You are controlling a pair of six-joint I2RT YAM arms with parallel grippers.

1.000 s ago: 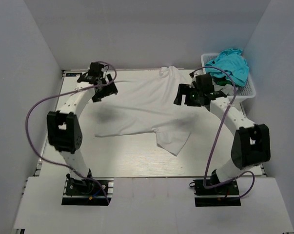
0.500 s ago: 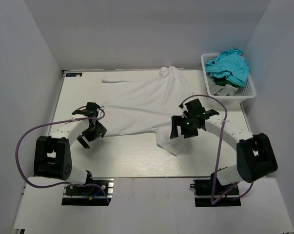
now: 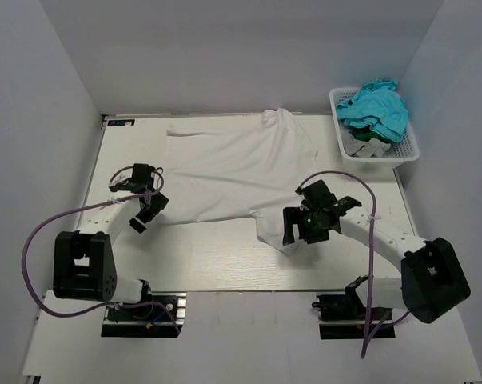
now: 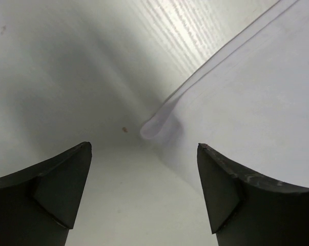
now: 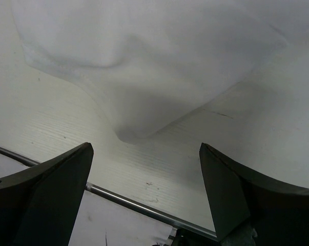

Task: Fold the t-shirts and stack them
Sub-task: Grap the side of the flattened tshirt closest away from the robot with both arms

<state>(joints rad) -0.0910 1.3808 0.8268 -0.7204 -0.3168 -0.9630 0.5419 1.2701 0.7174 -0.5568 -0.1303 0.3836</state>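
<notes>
I judged no fold done: the white t-shirt (image 3: 233,172) lay spread at frame centre, turquoise t-shirts (image 3: 378,106) sat in the basket (image 3: 407,154) upper right, and left gripper (image 3: 145,208) and right gripper (image 3: 304,226) hung open, empty, at its lower edge.

Left gripper (image 3: 147,213) drawing back from the frame's upper left to the white t-shirt's (image 3: 233,172) lower-left corner, right gripper (image 3: 299,234) coming down from beside the basket (image 3: 411,153) to that shirt's lower-right corner.

Pale table (image 3: 225,260), grey walls (image 3: 248,56)
</notes>
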